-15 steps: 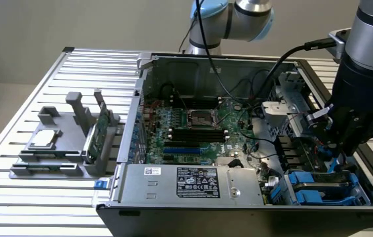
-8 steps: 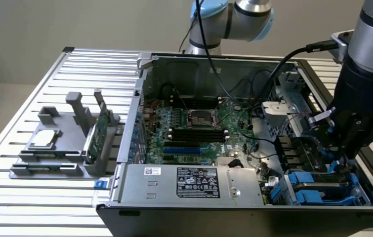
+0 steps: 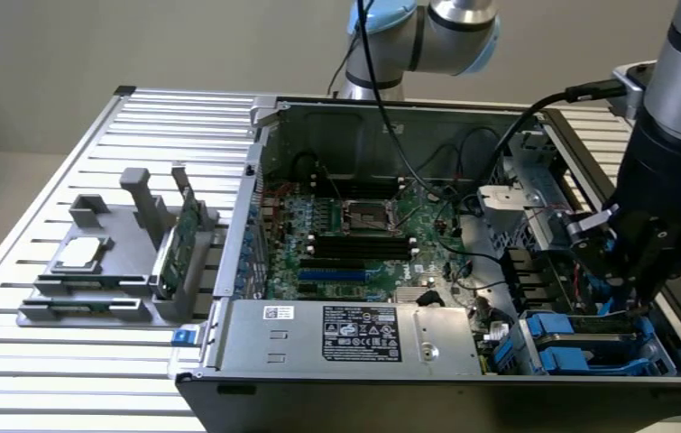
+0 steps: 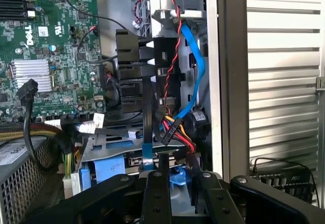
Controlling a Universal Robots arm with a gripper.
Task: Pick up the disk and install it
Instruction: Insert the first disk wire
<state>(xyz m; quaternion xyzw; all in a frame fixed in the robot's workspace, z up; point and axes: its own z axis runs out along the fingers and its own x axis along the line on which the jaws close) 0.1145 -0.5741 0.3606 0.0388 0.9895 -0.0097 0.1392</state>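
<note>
Slatted aluminium table (image 3: 27, 361), open computer case (image 3: 437, 406) on it. Gripper (image 4: 179, 169): fingers narrowed onto the disk (image 4: 181, 178), blue rail between them, over drive bay (image 3: 581, 347) at the exterior view's right. Long axis apparently points down into the bay.

Green motherboard (image 4: 56, 46), bright blue cable (image 4: 199, 69), red-and-black twisted wire (image 4: 175, 51), silver ribbed table (image 3: 40, 180).

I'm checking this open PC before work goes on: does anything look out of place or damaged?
Nothing looks damaged or spilled. One untidy spot: a blue cable and a red-yellow-black wire bundle hang loose inside the case, close to the pincer.
</note>
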